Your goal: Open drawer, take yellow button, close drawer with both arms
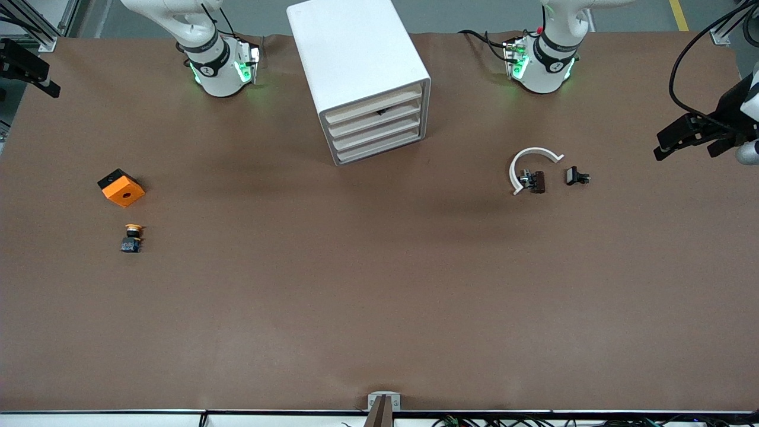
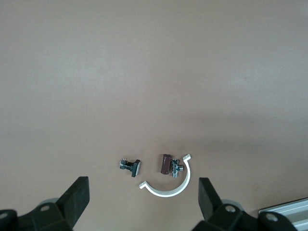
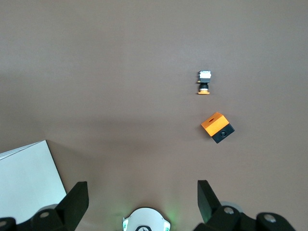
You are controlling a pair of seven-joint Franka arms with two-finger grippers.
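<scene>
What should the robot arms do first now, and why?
Probably the left gripper, open and up over the white clip, should go to the white drawer cabinet. All its drawers look shut, and one must open first. The right gripper is open too, high over the table. The button already lies on the table near the orange block.

Button [image 1: 132, 236]: orange cap, dark body, on its side on table [image 1: 356, 284], nearer the front camera than orange block [image 1: 121, 187]. Drawer [image 1: 376, 114] shut.

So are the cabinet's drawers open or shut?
Shut: all four drawer fronts sit flush in the white cabinet; none is pulled out.
</scene>
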